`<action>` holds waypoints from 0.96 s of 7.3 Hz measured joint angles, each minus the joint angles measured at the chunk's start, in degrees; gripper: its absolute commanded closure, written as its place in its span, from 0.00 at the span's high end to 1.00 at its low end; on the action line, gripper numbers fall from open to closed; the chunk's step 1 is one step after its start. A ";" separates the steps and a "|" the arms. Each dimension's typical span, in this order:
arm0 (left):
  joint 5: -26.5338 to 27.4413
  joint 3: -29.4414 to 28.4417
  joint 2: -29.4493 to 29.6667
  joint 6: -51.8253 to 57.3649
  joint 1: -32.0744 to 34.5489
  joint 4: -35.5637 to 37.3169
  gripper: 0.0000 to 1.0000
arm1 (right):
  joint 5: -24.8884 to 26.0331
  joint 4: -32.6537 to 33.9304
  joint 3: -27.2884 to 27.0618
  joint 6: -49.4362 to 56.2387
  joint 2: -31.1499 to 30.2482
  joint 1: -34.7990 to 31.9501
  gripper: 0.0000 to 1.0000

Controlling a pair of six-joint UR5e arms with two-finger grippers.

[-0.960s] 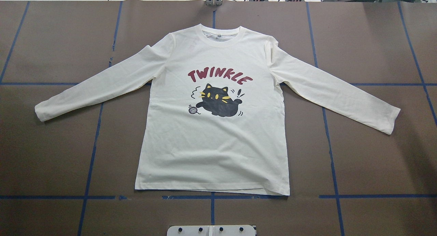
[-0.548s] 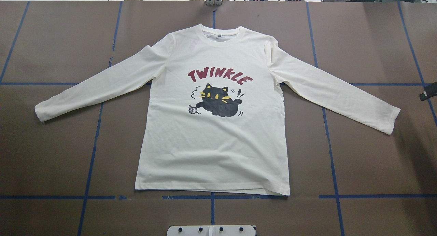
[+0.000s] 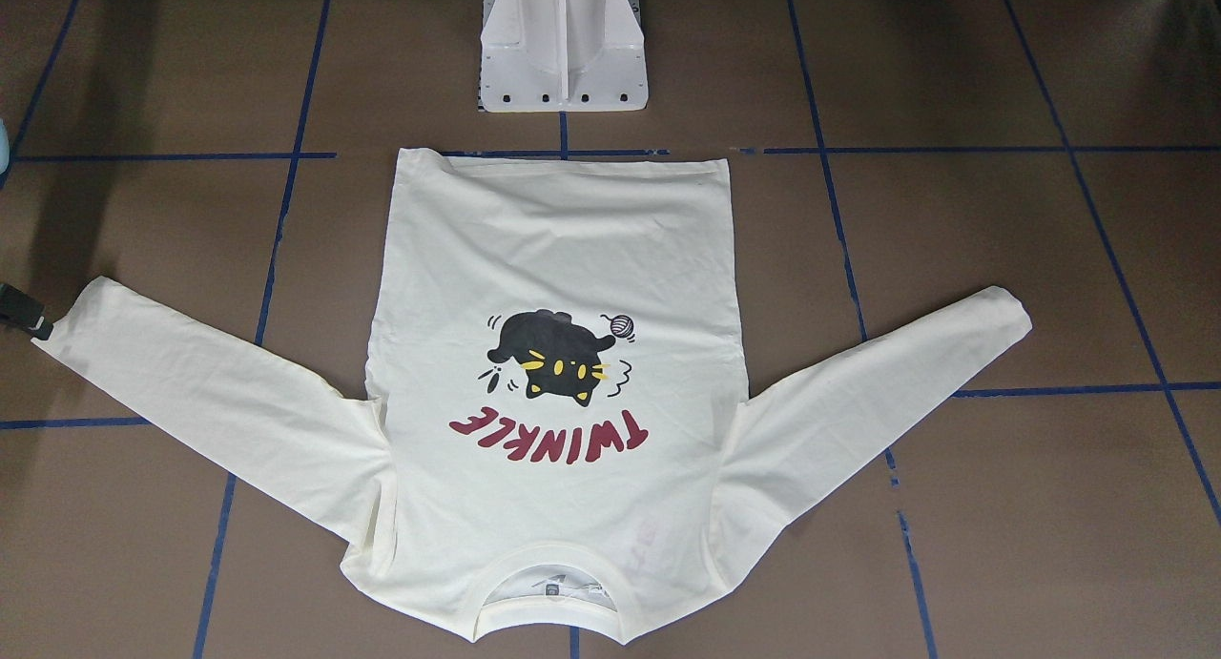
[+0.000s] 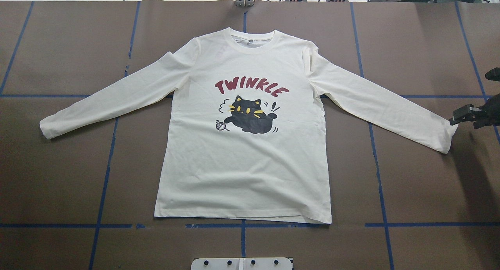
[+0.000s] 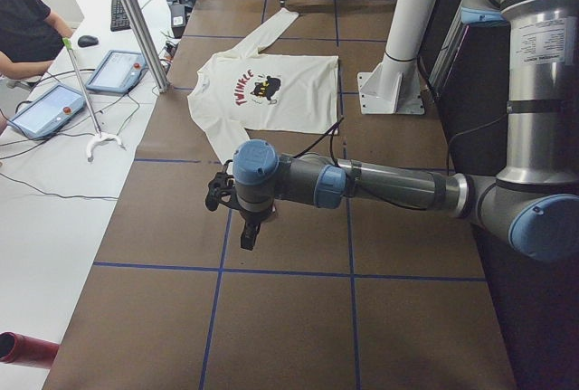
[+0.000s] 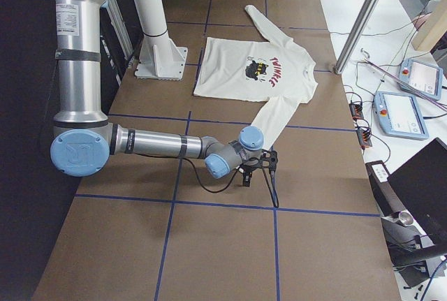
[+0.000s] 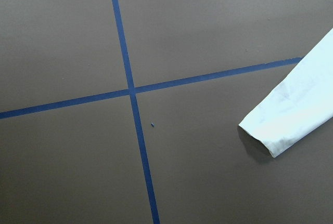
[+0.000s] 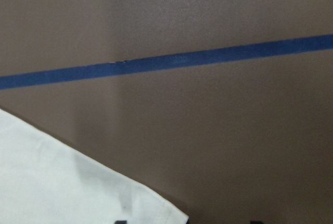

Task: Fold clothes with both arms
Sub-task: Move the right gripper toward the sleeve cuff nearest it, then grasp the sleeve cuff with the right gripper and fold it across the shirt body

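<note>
Brown table [image 4: 50,176], blue tape grid [image 4: 58,225], white side desk [image 5: 45,227]

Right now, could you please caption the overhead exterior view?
Cream cat-print T-shirt spread flat on brown table; right gripper beside its sleeve cuff.

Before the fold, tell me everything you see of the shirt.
The shirt is cream-white soft fabric, long-sleeved, with a ribbed round neck, dark red TWINKLE lettering and a black cat with a yarn ball. It lies flat, print up, on the brown table, sleeves spread out, hem toward the robot. The right hand sits by one cuff; contact unclear.
</note>
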State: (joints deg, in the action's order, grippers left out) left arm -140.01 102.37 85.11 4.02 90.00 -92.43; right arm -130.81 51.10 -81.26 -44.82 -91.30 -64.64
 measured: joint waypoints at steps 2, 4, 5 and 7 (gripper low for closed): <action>0.00 -0.11 -0.12 0.11 0.00 -0.01 1.00 | 0.59 -0.97 0.72 -1.54 0.74 1.02 0.00; 0.02 -0.21 -0.25 0.26 0.00 -0.02 1.00 | 1.14 -1.13 1.15 -1.89 1.67 1.71 0.00; 0.06 -0.27 -0.30 0.32 0.00 -0.03 1.00 | 1.25 -1.14 1.23 -1.92 2.12 1.97 0.00; 0.07 -0.35 -0.36 0.36 0.00 -0.03 1.00 | 0.91 -1.04 -0.12 -2.04 2.77 2.10 0.00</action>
State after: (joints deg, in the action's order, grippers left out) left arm -139.94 102.02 84.75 4.39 90.00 -92.46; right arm -129.89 50.06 -81.38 -46.86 -88.54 -62.53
